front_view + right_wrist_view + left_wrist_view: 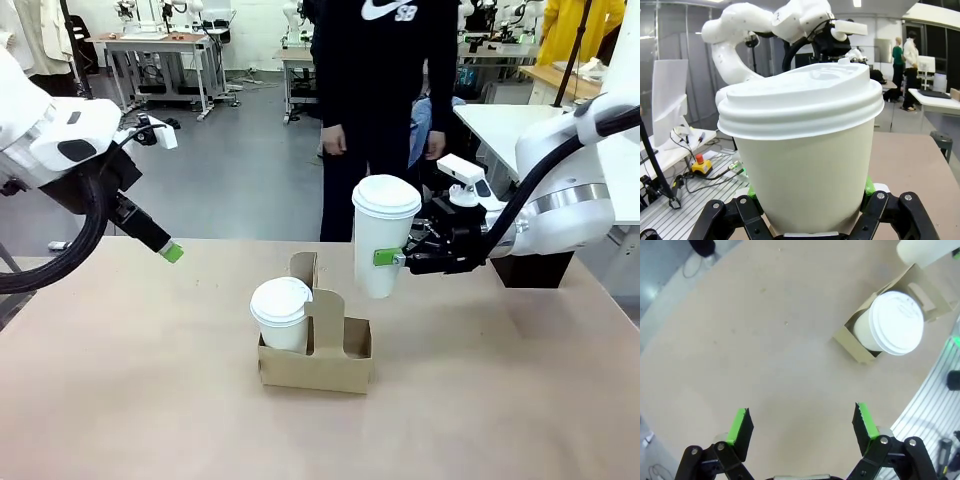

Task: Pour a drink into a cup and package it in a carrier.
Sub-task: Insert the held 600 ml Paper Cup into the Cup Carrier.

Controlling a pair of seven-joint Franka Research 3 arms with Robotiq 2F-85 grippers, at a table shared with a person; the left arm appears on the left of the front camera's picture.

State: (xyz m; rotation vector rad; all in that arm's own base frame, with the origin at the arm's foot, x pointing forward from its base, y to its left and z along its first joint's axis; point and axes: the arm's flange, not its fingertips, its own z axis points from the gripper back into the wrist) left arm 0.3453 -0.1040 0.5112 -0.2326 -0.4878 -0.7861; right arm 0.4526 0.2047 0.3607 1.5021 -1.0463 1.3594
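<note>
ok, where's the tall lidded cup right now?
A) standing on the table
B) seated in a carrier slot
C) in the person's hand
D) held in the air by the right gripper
D: the right gripper is clamped around the tall cup, which hangs with its base above the slots of the carrier.

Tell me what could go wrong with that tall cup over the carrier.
1. The cup, gripped sideways by the right end effector, hangs slightly right of the free slot of the carrier. Lowered off-centre, it could catch the handle and tip.
2. The carrier may slide: the open left end effector is away from it.
</note>
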